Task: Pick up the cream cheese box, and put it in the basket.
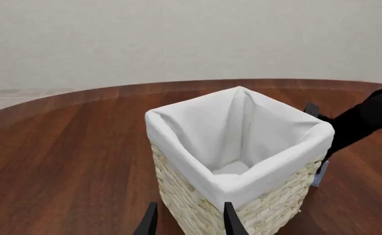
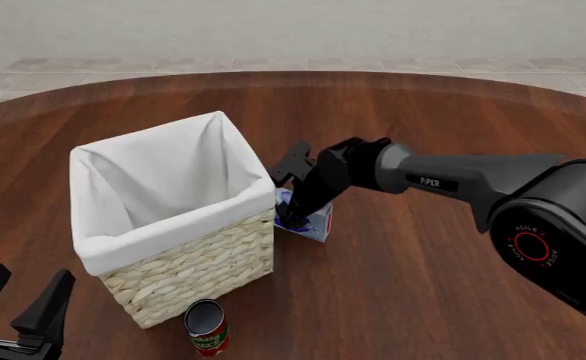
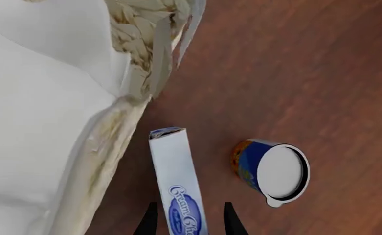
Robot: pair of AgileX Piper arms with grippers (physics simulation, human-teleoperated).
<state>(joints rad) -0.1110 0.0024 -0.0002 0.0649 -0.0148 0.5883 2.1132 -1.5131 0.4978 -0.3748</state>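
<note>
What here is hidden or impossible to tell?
- Blue can: seen only in the right wrist view; elsewhere blocked.
- Box: front view, right gripper covers most of it.
- Right gripper's grip: unclear whether the fingers touch the box.
- Basket floor: mostly hidden by liner folds.

1. A round table of dark reddish-brown wood fills most of the front view.
2. A red-and-green can stands upright on it near the front edge (grey lid facing up).
3. A blue can with a white top shows in the right wrist view, standing on the wood.
4. Beyond the table lie a pale tiled floor and a plain off-white wall.
</note>
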